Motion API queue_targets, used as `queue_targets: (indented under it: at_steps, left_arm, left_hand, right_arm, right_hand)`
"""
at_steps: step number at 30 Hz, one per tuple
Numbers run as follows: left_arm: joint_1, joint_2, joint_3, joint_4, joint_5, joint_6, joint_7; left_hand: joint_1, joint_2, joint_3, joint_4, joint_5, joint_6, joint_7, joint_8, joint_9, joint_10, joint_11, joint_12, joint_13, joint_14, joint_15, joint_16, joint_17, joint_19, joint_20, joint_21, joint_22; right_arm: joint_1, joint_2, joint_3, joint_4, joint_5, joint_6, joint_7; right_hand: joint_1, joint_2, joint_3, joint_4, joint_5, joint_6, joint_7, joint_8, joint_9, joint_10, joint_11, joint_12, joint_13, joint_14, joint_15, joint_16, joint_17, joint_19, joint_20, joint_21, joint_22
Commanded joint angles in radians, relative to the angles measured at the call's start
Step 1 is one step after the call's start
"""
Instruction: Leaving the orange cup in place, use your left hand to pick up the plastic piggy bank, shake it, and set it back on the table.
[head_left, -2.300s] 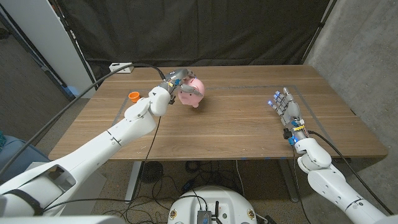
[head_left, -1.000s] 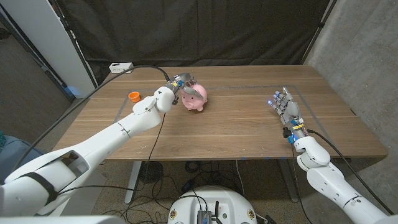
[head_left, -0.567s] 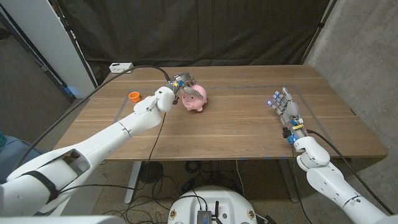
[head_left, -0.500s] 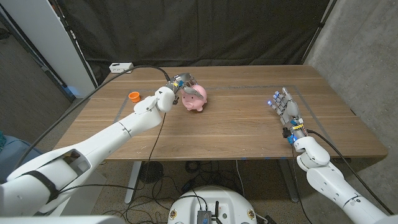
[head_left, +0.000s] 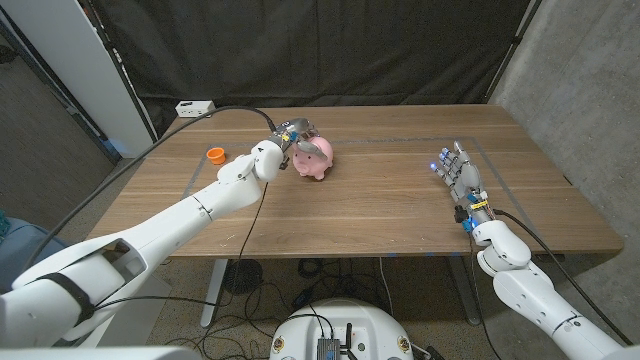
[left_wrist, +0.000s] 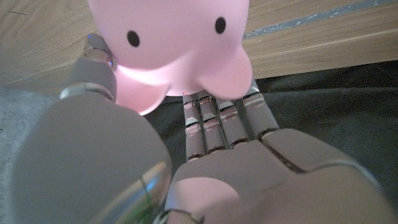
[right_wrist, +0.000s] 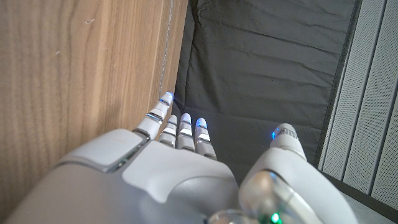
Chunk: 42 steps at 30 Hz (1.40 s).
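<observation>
The pink plastic piggy bank stands upright on the wooden table, left of the middle near the far edge. My left hand is at its left side and over its back. In the left wrist view the piggy bank sits between my thumb and my straightened fingers, and the left hand is closed on it. The small orange cup stands on the table to the left, apart from my arm. My right hand stands upright at the right side, fingers apart and holding nothing.
A white power strip with a black cable lies at the table's far left corner. A dark curtain hangs behind the table. In the right wrist view my right hand is close to the table's edge.
The piggy bank was tilted in the air in my left hand, then came down onto the table. Since half a second ago the fingers have hardly moved. The right hand has not moved.
</observation>
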Motion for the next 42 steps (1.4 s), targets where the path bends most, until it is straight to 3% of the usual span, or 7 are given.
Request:
queue_targets:
  at_steps: [1, 8, 11, 15, 23, 32, 42]
  left_arm:
    - [-0.02, 0.008, 0.028, -0.012, 0.039, 0.025, -0.044]
    - [-0.022, 0.015, 0.027, -0.028, 0.042, 0.03, -0.073]
    - [-0.022, 0.019, 0.024, -0.032, 0.039, 0.025, -0.082]
    - [-0.021, 0.028, 0.026, -0.041, 0.046, 0.025, -0.093]
    - [-0.019, 0.044, 0.017, -0.041, 0.03, -0.018, -0.119]
    - [-0.017, 0.046, 0.012, -0.032, 0.032, -0.054, -0.12]
    - [-0.021, 0.06, 0.022, -0.057, 0.084, -0.037, -0.145]
  left_hand:
    - [0.317, 0.379, 0.06, 0.066, 0.006, -0.033, 0.011, -0.027, 0.02, -0.045, 0.008, -0.029, 0.046, -0.069, 0.025, -0.013, 0.007, -0.058, 0.029, -0.027, 0.001]
    - [0.233, 0.376, 0.021, 0.097, 0.005, -0.157, 0.012, -0.092, 0.012, -0.142, 0.018, -0.082, 0.039, -0.17, 0.051, -0.019, 0.007, -0.134, 0.064, -0.069, 0.001]
    - [0.196, 0.369, 0.006, 0.11, 0.004, -0.192, 0.021, -0.105, 0.009, -0.169, 0.032, -0.094, 0.039, -0.195, 0.066, -0.021, 0.004, -0.141, 0.073, -0.076, 0.001]
    - [0.132, 0.363, -0.018, 0.126, 0.006, -0.269, 0.024, -0.124, 0.001, -0.242, 0.051, -0.12, 0.038, -0.281, 0.094, -0.029, -0.001, -0.201, 0.095, -0.111, 0.002]
    - [0.022, 0.34, -0.065, 0.152, 0.001, -0.356, 0.01, -0.126, -0.013, -0.351, 0.065, -0.137, 0.025, -0.409, 0.118, -0.029, -0.009, -0.271, 0.102, -0.156, 0.004]
    - [-0.106, 0.32, -0.119, 0.197, -0.009, -0.388, -0.015, -0.12, -0.029, -0.386, 0.042, -0.128, 0.007, -0.454, 0.11, -0.021, -0.012, -0.36, 0.103, -0.195, 0.006]
    - [-0.177, 0.294, -0.153, 0.211, -0.012, -0.431, -0.032, -0.125, -0.04, -0.439, 0.026, -0.135, -0.011, -0.521, 0.115, -0.032, -0.017, -0.438, 0.101, -0.208, 0.006]
  right_arm:
    - [-0.004, 0.0, 0.004, -0.001, 0.006, 0.004, 0.003]
    - [-0.003, -0.001, 0.003, 0.004, 0.003, 0.009, 0.008]
    - [-0.003, 0.0, 0.003, 0.005, 0.005, 0.008, 0.009]
    - [-0.002, 0.0, 0.003, 0.004, 0.005, 0.006, 0.007]
    - [-0.002, 0.001, 0.0, 0.007, 0.004, 0.007, 0.009]
    - [0.004, 0.004, -0.004, 0.013, -0.001, 0.008, 0.008]
    - [0.015, 0.01, -0.009, 0.022, 0.003, 0.005, 0.011]
  right_hand:
    - [0.002, 0.009, 0.0, -0.003, 0.0, 0.008, 0.002, 0.002, 0.004, 0.006, 0.001, 0.003, 0.004, 0.005, 0.004, 0.0, 0.005, 0.008, 0.002, -0.002, 0.003]
    - [0.003, 0.01, 0.001, -0.003, 0.0, 0.007, 0.002, 0.002, 0.004, 0.005, 0.001, 0.002, 0.004, 0.005, 0.004, -0.001, 0.005, 0.008, 0.003, -0.002, 0.003]
    - [0.003, 0.01, 0.001, -0.003, 0.0, 0.007, 0.002, 0.001, 0.004, 0.005, 0.0, 0.002, 0.004, 0.005, 0.004, -0.001, 0.005, 0.009, 0.004, -0.002, 0.003]
    - [0.004, 0.011, 0.001, -0.003, 0.0, 0.007, 0.002, 0.001, 0.004, 0.006, 0.001, 0.003, 0.004, 0.006, 0.004, -0.001, 0.005, 0.01, 0.006, -0.001, 0.003]
    - [0.005, 0.011, 0.001, -0.004, 0.0, 0.008, 0.002, 0.002, 0.004, 0.007, 0.002, 0.003, 0.004, 0.006, 0.003, 0.0, 0.005, 0.011, 0.006, -0.001, 0.003]
    - [0.007, 0.012, 0.002, -0.004, 0.0, 0.01, 0.002, 0.002, 0.004, 0.007, 0.003, 0.003, 0.004, 0.008, 0.005, 0.0, 0.005, 0.013, 0.003, 0.0, 0.003]
    - [0.008, 0.013, 0.002, -0.005, 0.0, 0.011, 0.003, 0.003, 0.004, 0.01, 0.004, 0.003, 0.004, 0.008, 0.005, 0.0, 0.005, 0.013, 0.003, -0.001, 0.003]
